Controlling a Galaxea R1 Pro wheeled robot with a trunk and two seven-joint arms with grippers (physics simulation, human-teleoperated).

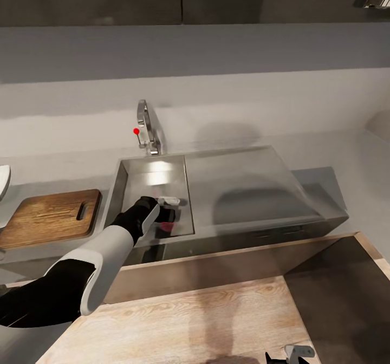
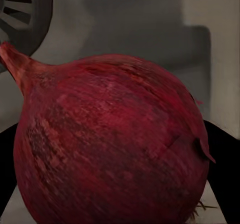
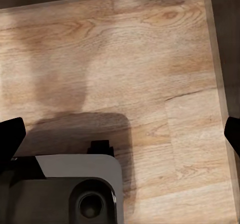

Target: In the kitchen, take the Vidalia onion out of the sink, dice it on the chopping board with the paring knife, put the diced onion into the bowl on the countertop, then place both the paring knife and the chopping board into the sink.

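Vidalia onion (image 2: 112,144), dark red, papery skin, pointed tip

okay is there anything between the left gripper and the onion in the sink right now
Nothing visible does. The left gripper is down in the rectangular stainless steel sink, and in the left wrist view the round dark-red Vidalia onion sits directly ahead, between its dark fingers. Whether they touch it cannot be told.

Left arm stretched from 8 o'clock toward centre, wrist bent down, left gripper (image 1: 167,219) low with dark fingers (image 2: 224,154) spread on 2 sides. Right gripper (image 1: 292,355) at 5 o'clock, fingers (image 3: 11,134) wide apart.
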